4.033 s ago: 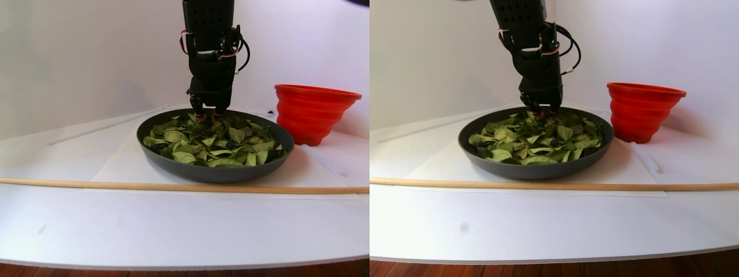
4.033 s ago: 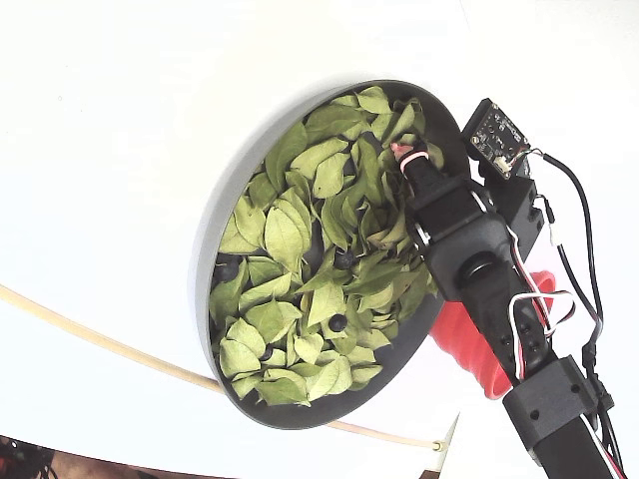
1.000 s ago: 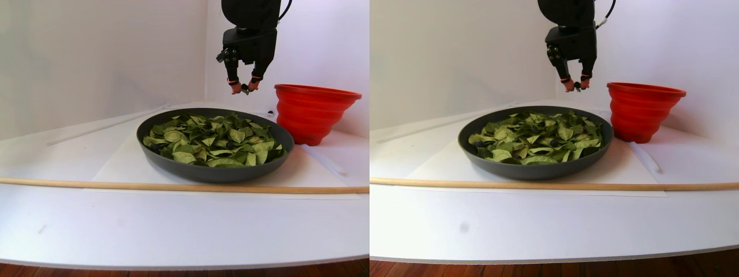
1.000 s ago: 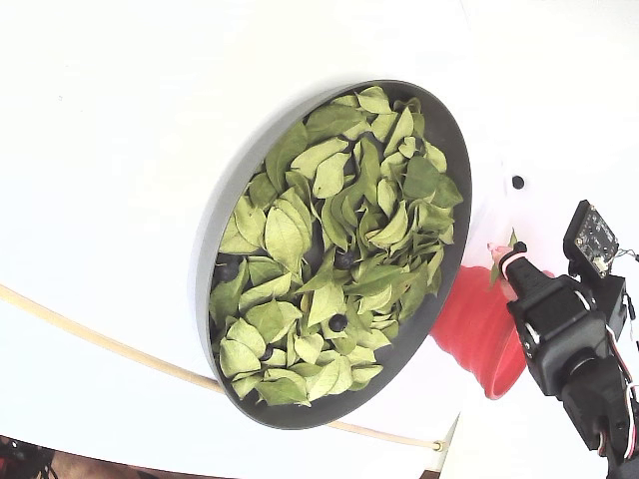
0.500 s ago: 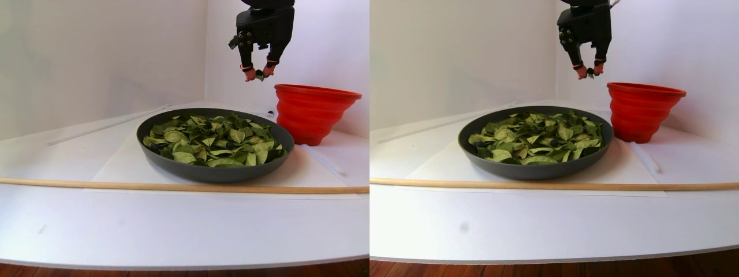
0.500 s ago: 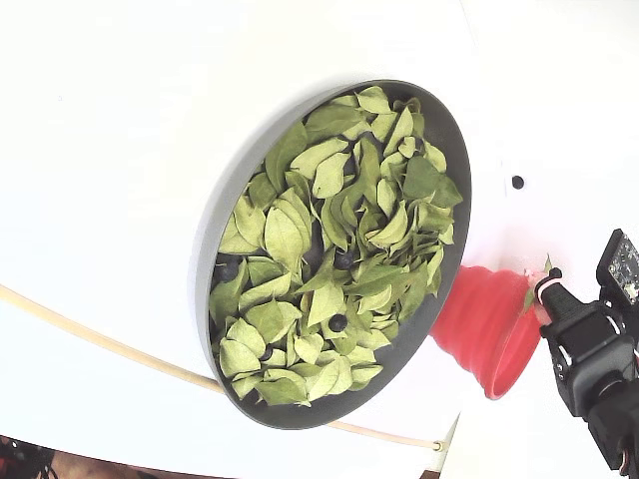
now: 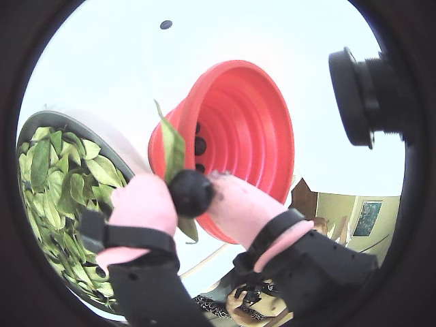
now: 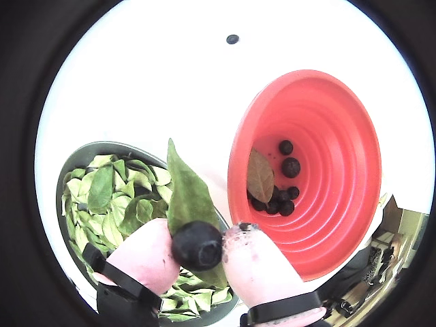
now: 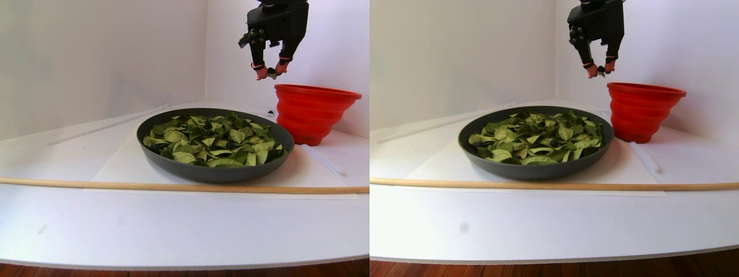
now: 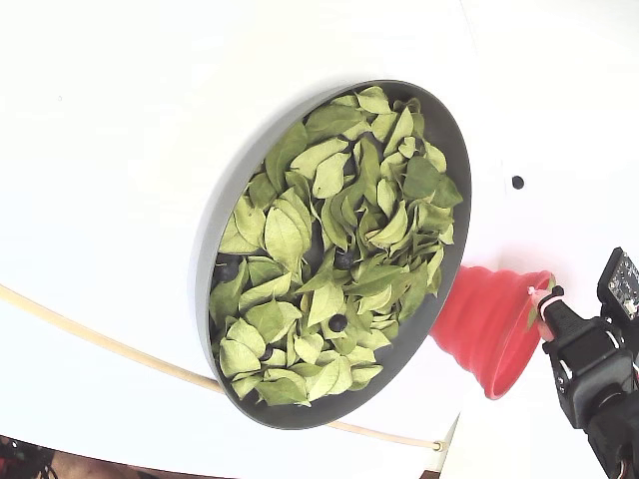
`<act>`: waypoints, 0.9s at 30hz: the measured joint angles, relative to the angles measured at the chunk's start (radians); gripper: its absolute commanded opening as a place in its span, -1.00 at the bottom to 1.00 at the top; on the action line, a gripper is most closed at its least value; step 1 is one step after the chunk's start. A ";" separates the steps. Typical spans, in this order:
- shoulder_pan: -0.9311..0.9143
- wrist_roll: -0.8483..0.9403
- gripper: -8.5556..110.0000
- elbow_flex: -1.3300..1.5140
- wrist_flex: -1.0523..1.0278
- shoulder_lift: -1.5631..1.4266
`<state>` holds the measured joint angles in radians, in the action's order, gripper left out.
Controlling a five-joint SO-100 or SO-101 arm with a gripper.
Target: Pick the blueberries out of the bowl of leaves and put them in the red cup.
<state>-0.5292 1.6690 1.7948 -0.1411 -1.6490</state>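
Note:
My gripper [image 8: 197, 248] is shut on a blueberry [image 8: 197, 245], and a green leaf [image 8: 187, 194] is caught behind the berry. In the stereo pair view the gripper [image 9: 271, 70] hangs high, just left of the red cup [image 9: 314, 112] and above its rim. The red cup [image 8: 327, 170] holds several blueberries [image 8: 286, 163] and one brown leaf [image 8: 260, 176]. The dark grey bowl [image 10: 454, 170] is full of leaves [image 10: 319, 249], with a few blueberries [image 10: 338, 322] among them. In the fixed view the gripper [image 10: 547, 296] sits at the cup's rim [image 10: 529, 289].
A thin wooden rod [image 9: 173, 186] lies across the white table in front of the bowl. A flat black dot [image 10: 517, 183] marks the table beyond the cup. A camera lens [image 7: 368, 95] juts out beside the gripper. White walls stand close behind.
The gripper lifted out of the bowl's leaves with a berry and a leaf, rose high, and moved right toward the red cup.

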 measured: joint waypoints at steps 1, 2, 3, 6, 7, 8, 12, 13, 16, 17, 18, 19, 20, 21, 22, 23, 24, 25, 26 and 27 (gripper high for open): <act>-0.005 0.002 -0.69 0.000 0.000 0.000; -0.011 0.002 -0.69 0.000 0.000 0.000; -0.015 0.002 -0.69 0.000 0.000 0.000; -0.034 0.002 -0.69 0.000 0.000 0.000; -0.041 0.002 -0.69 0.000 0.000 0.000; -0.049 0.003 -0.69 0.000 0.000 0.000; -0.074 0.008 -0.69 0.000 0.000 0.000; -0.080 0.009 -0.69 0.000 0.000 0.000; -0.098 0.009 -0.69 0.000 0.000 0.000; -0.103 0.009 -0.69 0.000 0.000 0.000; -0.106 0.009 -0.69 0.000 0.000 0.000; -0.110 0.009 -0.68 0.000 0.000 0.000; -0.114 0.014 -0.68 0.000 0.000 0.000; -0.115 0.018 -0.66 0.000 0.006 0.002; -0.118 0.021 -0.65 0.000 0.011 0.002; -0.118 0.021 -0.64 0.000 0.015 0.002; -0.118 0.021 -0.62 0.000 0.018 0.002; -0.118 0.021 -0.60 0.000 0.023 0.002; -0.118 0.023 -0.59 0.000 0.025 0.002; -0.120 0.026 -0.58 0.000 0.026 0.002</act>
<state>-0.6489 1.6950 1.7948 -0.1150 -1.6475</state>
